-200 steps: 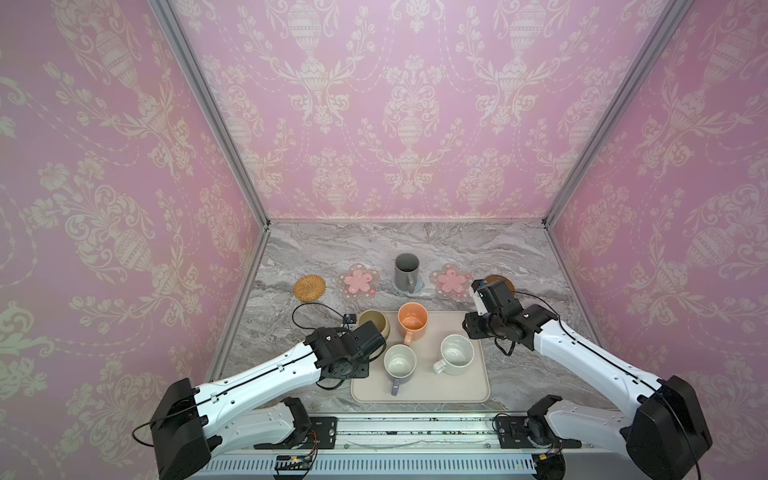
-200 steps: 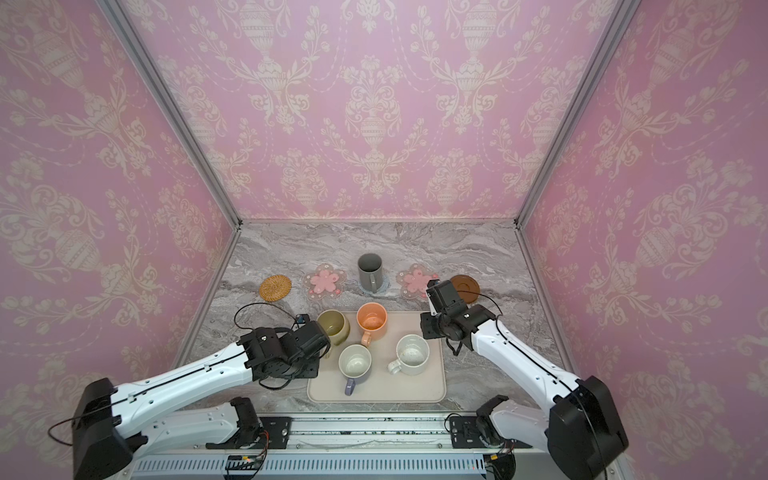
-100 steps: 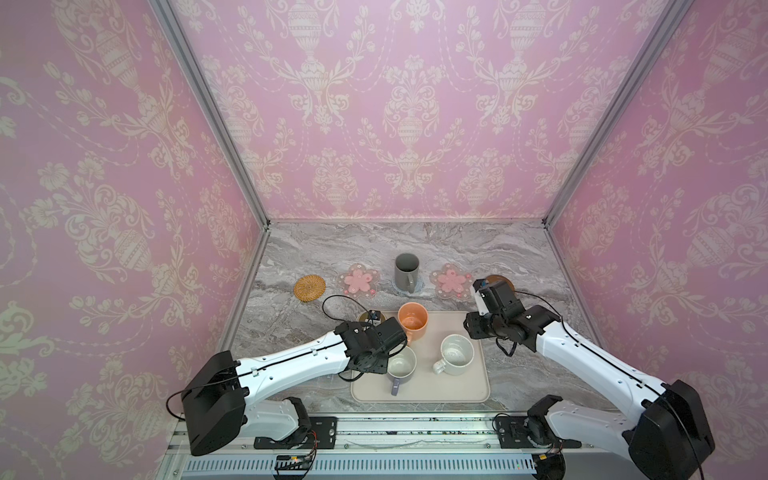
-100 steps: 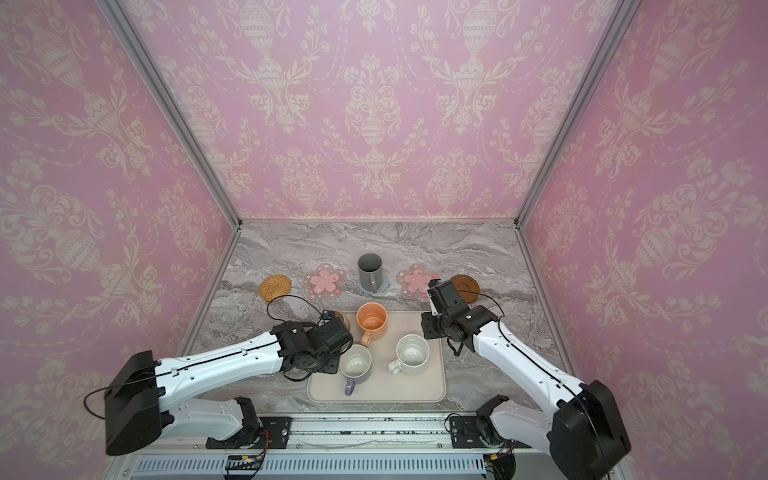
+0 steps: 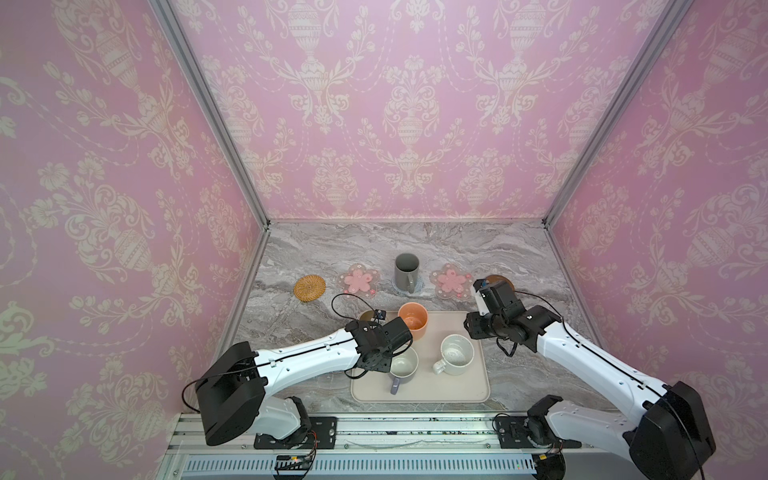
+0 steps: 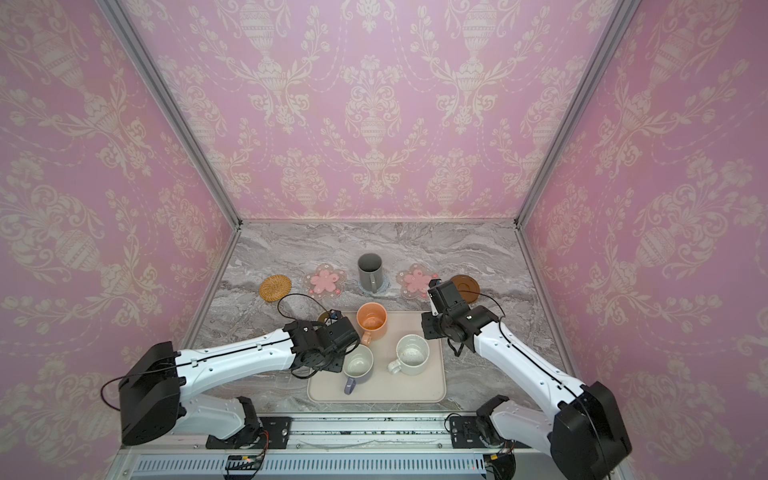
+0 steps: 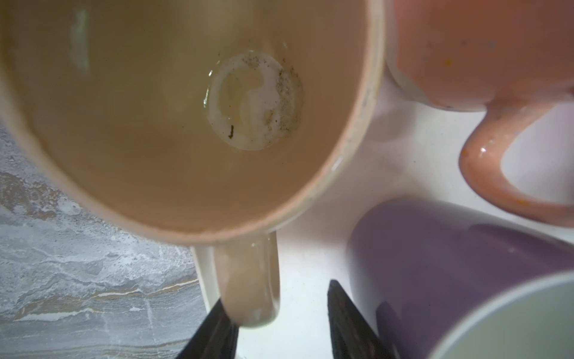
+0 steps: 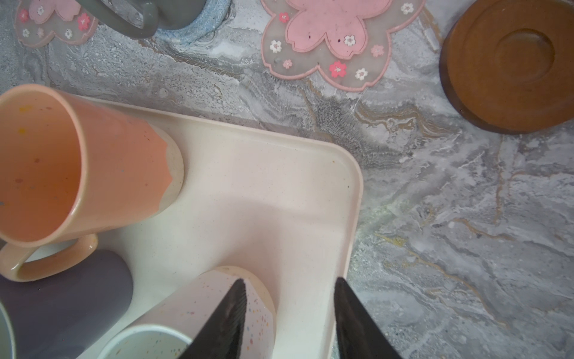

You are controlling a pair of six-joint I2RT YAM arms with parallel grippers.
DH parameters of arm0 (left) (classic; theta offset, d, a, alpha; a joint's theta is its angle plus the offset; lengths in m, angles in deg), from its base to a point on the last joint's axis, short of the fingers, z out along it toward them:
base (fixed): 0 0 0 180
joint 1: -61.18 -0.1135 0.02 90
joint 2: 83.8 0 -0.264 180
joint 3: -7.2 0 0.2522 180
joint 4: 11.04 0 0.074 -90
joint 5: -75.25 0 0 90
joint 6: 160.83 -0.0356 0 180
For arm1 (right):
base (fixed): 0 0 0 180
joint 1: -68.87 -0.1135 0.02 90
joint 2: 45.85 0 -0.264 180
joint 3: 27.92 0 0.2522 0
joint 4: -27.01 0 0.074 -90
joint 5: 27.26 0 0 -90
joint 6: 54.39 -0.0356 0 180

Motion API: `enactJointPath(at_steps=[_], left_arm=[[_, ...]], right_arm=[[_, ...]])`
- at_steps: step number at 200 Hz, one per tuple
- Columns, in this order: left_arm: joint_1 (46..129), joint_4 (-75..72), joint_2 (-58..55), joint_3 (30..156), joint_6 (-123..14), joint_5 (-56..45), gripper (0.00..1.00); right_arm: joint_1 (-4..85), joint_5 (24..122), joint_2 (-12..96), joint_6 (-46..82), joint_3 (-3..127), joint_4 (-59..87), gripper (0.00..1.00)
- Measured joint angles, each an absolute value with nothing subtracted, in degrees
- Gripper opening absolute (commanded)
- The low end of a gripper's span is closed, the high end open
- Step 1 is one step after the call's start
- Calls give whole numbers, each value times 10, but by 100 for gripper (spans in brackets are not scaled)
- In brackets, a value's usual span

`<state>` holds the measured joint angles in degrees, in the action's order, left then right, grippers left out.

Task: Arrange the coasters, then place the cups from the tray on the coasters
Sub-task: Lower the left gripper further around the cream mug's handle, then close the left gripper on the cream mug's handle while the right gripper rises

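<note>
In both top views the white left arm [image 5: 307, 357] stretches low from the near-left base to the left edge of the large flat cream-beige square tray [image 5: 457, 388]. Its black wrist is bent down over the beige-yellow rounded mug [image 5: 365, 315] at the tray's far-left corner. The white right arm [image 5: 582, 353] reaches in from the near right, its wrist over the tray's far-right corner. On the tray stand the peach-orange mug [image 5: 412, 320], the lavender mug with white inside [image 5: 402, 365] and the speckled white mug [image 5: 456, 354]. Beyond it, in a row on the grey marble tabletop [image 5: 519, 249], lie the woven rattan round coaster [image 5: 309, 286], a clear pink-flower coaster [image 5: 360, 279], the tall dark grey mug [image 5: 406, 272] standing on the blue-grey knitted coaster [image 5: 420, 284], a second clear pink-flower coaster [image 5: 451, 280] and the dark brown wooden disc [image 6: 467, 284]. In the left wrist view the left gripper [image 7: 279, 326] has its fingers spread, and the beige mug's handle lies against one finger, clear of the other. In the right wrist view the right gripper [image 8: 292, 323] is spread and empty above the tray's corner, one finger crossing the speckled mug's side.
</note>
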<state>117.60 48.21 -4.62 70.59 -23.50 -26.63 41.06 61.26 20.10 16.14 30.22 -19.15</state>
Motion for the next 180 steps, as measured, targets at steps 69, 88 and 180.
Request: enactJointPath(at_steps=[69, 88, 180], left_arm=[[1133, 487, -134, 662, -237, -278, 51], [1129, 490, -148, 658, -240, -278, 50], [1127, 488, -152, 656, -281, -275, 52]], right_arm=[[411, 615, 201, 161, 302, -192, 48], [411, 618, 204, 161, 302, -192, 48], [411, 628, 205, 161, 309, -192, 48]])
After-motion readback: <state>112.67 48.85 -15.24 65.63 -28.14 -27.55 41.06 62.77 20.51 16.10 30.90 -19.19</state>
